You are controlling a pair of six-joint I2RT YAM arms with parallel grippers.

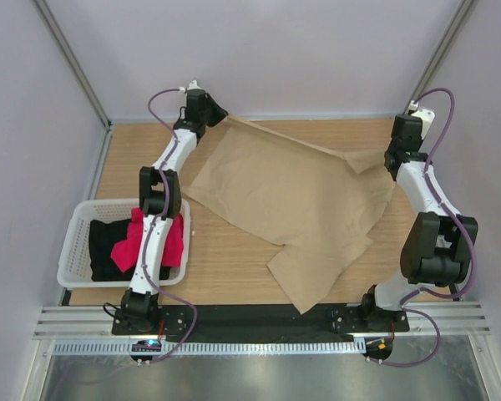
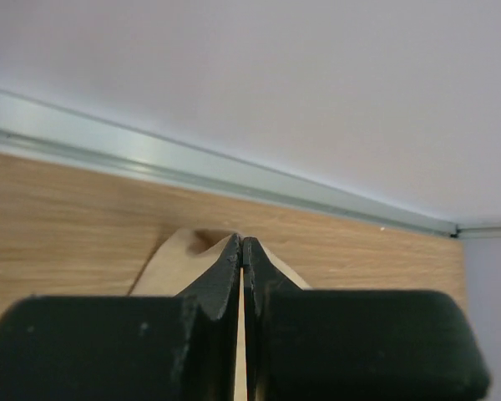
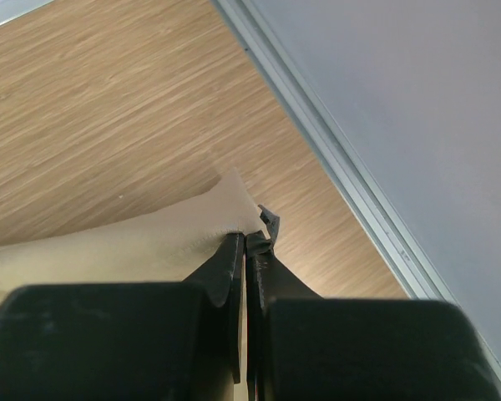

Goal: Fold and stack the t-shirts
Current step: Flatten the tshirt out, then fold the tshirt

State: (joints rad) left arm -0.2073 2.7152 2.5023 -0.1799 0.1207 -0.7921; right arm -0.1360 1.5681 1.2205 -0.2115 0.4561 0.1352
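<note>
Spreading the tan t-shirt (image 1: 292,209) flat is, by my reading, the step in hand: it is lying rumpled across the wooden surface (image 1: 225,259), with its far corners being pinched by the clenched left gripper (image 2: 241,242) and right gripper (image 3: 246,236). The red-pink t-shirt (image 1: 127,251) and black t-shirt (image 1: 104,246) are lying in the white basket (image 1: 71,242). Next, both arms are likely needing to draw it taut, lower it, then let go

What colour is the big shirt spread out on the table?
The t-shirt is plain tan; the top external view shows it best.
</note>
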